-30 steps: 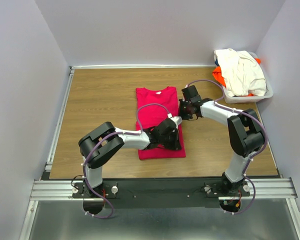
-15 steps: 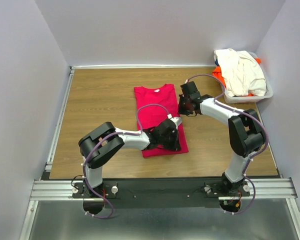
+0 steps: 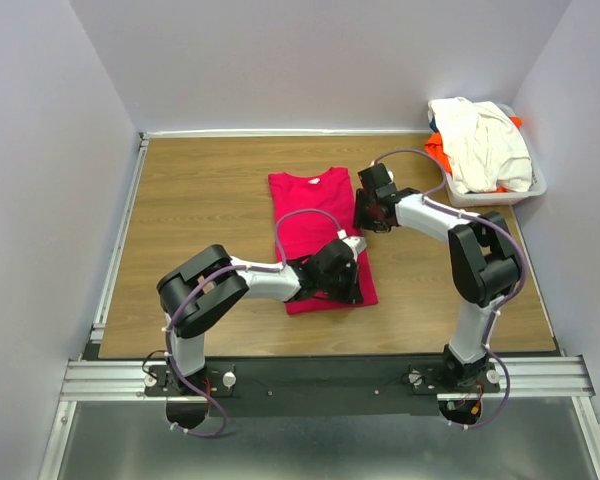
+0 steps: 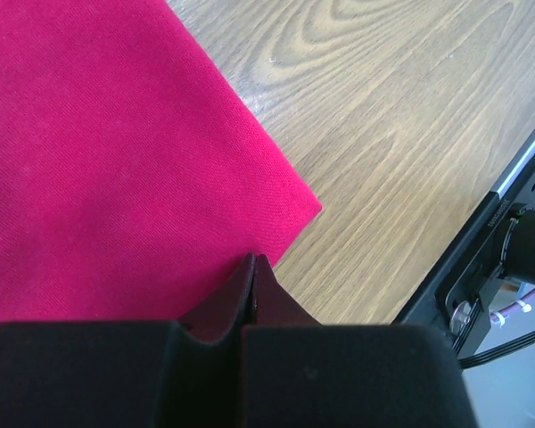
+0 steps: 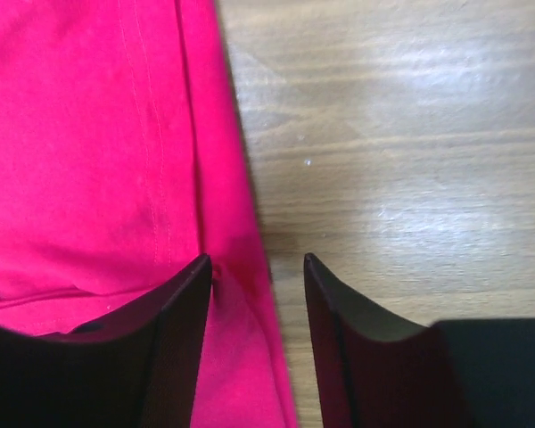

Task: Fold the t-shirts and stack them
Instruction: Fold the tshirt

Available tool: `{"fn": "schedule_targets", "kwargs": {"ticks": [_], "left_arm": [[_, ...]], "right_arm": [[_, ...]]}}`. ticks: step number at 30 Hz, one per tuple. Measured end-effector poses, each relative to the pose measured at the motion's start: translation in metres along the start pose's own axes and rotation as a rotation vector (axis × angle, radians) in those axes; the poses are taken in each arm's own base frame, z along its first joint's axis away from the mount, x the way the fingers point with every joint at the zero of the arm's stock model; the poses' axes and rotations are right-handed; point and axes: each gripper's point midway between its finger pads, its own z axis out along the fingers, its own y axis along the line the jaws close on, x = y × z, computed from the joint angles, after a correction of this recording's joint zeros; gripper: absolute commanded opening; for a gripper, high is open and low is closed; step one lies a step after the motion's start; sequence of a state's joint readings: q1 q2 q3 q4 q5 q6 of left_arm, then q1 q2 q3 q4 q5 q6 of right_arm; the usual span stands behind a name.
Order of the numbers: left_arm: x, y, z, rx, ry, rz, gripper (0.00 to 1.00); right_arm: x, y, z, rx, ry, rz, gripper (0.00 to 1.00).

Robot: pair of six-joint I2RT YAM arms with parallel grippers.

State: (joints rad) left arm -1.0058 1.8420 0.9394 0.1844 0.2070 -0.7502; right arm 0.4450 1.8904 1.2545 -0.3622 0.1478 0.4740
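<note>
A crimson-pink t-shirt (image 3: 315, 230) lies folded into a long strip on the wooden table (image 3: 200, 220). My left gripper (image 3: 348, 285) is low over the shirt's near right part. In the left wrist view its fingertips (image 4: 252, 260) are shut together at the cloth's (image 4: 98, 160) edge, close to the corner, and I see no fabric between them. My right gripper (image 3: 363, 215) is at the shirt's right edge. Seen from the right wrist, it (image 5: 257, 263) is open and straddles that edge: one finger (image 5: 174, 321) on the pink cloth (image 5: 80, 143), the other over bare wood.
A white basket (image 3: 533, 186) stands at the back right corner, with a cream-white t-shirt (image 3: 480, 140) heaped over an orange one (image 3: 437, 152). Grey walls close in the table on three sides. A metal rail (image 3: 330, 375) runs along the near edge.
My right gripper has opened and let go of the shirt's right edge, after moving slightly away. The shirt's collar end shifted a little left and its near end right. The left gripper stayed shut.
</note>
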Motion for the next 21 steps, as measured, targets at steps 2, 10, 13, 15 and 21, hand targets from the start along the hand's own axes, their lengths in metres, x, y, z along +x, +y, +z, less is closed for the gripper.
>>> {"fn": "schedule_targets", "kwargs": {"ticks": [2,10,13,15,21], "left_arm": [[-0.002,0.0,-0.002,0.001,-0.004,0.004,0.06],[-0.067,-0.004,-0.052,0.034,-0.177,-0.023,0.11],[-0.102,0.01,-0.082,0.014,-0.286,-0.058,0.07],[-0.119,0.023,-0.094,-0.007,-0.334,-0.081,0.06],[-0.126,0.057,-0.075,-0.092,-0.287,-0.104,0.01]], "right_arm": [[-0.004,0.0,-0.002,0.005,-0.011,0.002,0.57],[-0.026,0.004,-0.047,-0.035,-0.097,0.04,0.4],[-0.026,0.009,-0.065,-0.089,-0.111,0.071,0.33],[-0.018,0.011,-0.068,-0.109,-0.095,0.079,0.32],[0.022,0.006,-0.057,-0.106,0.003,0.092,0.31]]}}
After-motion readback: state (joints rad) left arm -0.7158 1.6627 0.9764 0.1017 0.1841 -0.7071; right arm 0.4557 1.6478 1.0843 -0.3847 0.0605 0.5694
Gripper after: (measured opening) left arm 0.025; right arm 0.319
